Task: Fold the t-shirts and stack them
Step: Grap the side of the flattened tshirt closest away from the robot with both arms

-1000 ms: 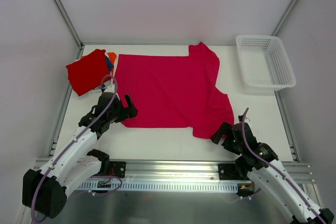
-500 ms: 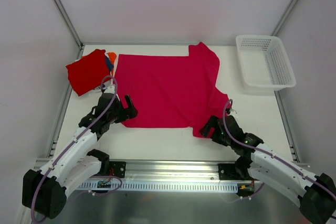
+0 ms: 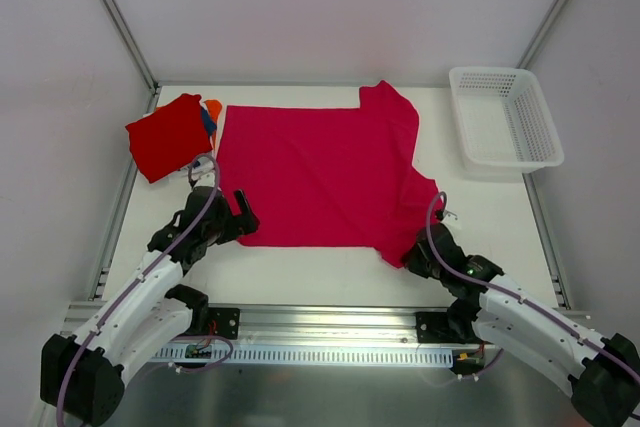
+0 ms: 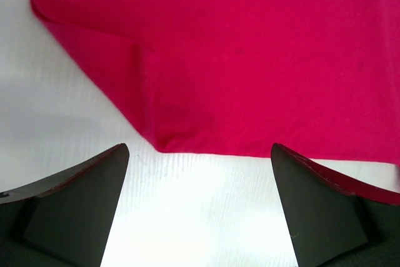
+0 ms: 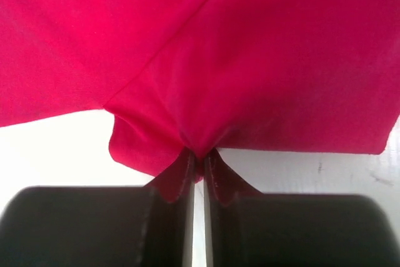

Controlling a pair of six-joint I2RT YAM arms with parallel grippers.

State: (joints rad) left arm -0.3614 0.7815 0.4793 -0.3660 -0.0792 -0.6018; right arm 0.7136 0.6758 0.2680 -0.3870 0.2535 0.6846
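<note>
A magenta-pink t-shirt (image 3: 320, 172) lies spread flat across the middle of the table. My right gripper (image 3: 412, 256) is shut on its near right sleeve corner; in the right wrist view the pink cloth (image 5: 206, 92) bunches into the pinched jaws of that gripper (image 5: 199, 157). My left gripper (image 3: 243, 223) stands open just short of the shirt's near left corner (image 4: 159, 145), with bare table between its fingers (image 4: 75, 198). A folded red t-shirt (image 3: 167, 135) rests at the back left on a small stack, where orange and blue edges (image 3: 209, 112) peek out.
A white mesh basket (image 3: 505, 117) stands at the back right of the table. Metal frame rails run along the table's left and right sides. White table surface (image 3: 320, 267) shows in front of the shirt.
My right gripper moved in to the shirt's near right corner and shut on it. The left arm shifted slightly toward me, still open.
</note>
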